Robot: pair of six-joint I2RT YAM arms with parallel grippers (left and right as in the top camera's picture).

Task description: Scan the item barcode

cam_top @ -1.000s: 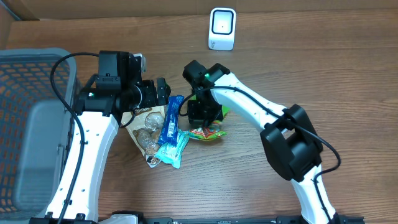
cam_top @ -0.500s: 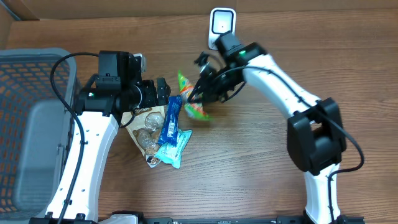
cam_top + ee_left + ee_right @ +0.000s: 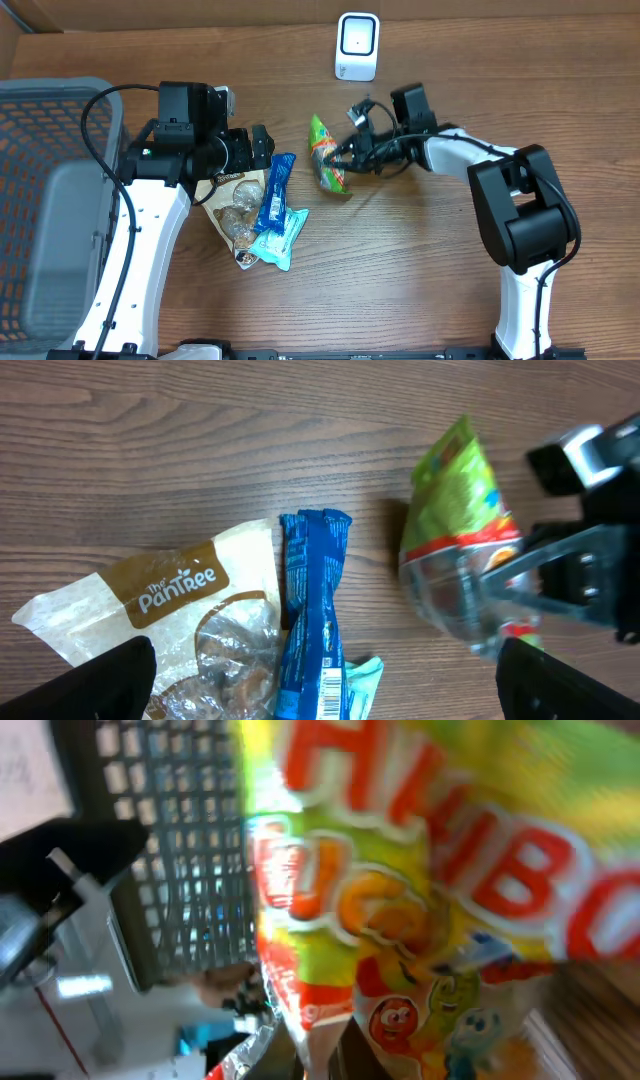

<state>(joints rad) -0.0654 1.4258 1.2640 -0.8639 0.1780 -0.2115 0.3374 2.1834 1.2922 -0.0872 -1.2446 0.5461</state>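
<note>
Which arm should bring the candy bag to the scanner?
The right arm: its jaws are shut on the candy bag, nearer the scanner. On the left arm the jaws are open above other snacks.

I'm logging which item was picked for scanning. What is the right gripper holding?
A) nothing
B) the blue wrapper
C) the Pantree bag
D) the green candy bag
D: the right gripper is shut on the green candy bag, while the blue wrapper and the Pantree bag lie on the table.
</note>
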